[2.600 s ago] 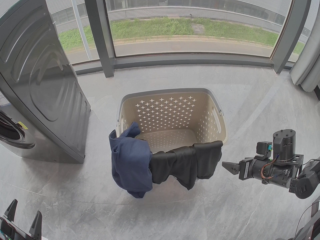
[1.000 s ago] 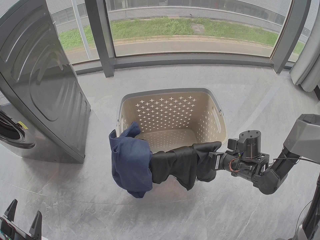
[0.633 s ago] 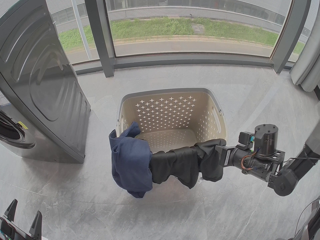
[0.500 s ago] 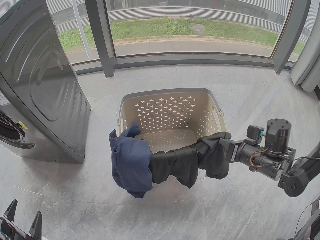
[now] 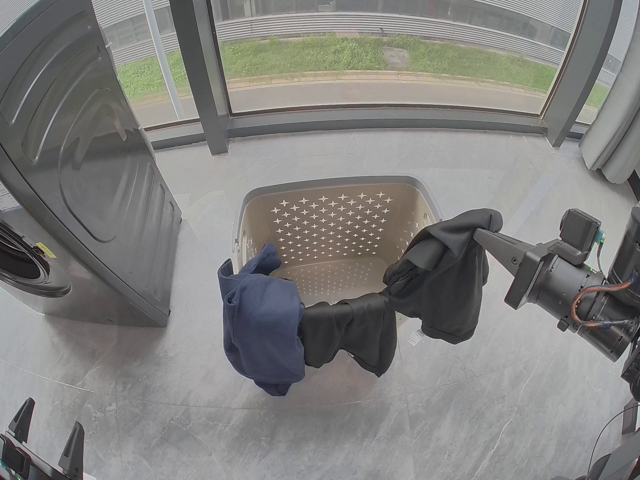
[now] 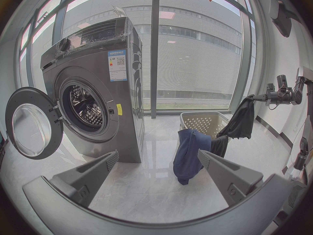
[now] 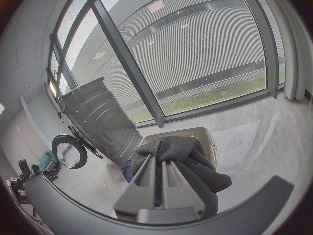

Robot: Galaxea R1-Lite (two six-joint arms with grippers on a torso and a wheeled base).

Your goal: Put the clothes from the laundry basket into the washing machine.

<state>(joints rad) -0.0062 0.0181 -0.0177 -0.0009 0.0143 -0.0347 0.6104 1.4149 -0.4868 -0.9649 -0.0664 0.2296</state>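
My right pincer (image 5: 483, 234) is clamped on one end of the black garment (image 5: 443, 281), lifted near the right rim of the laundry basket (image 5: 333, 187). The garment's other end drapes over the front rim beside the blue garment (image 5: 263, 328). My left pincer (image 6: 157, 154) hangs with its fingers apart.

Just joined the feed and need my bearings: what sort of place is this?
Probably a laundry area by tall windows: a front-load washer, door open, stands on a pale tiled floor near a basket with clothes over its rim.
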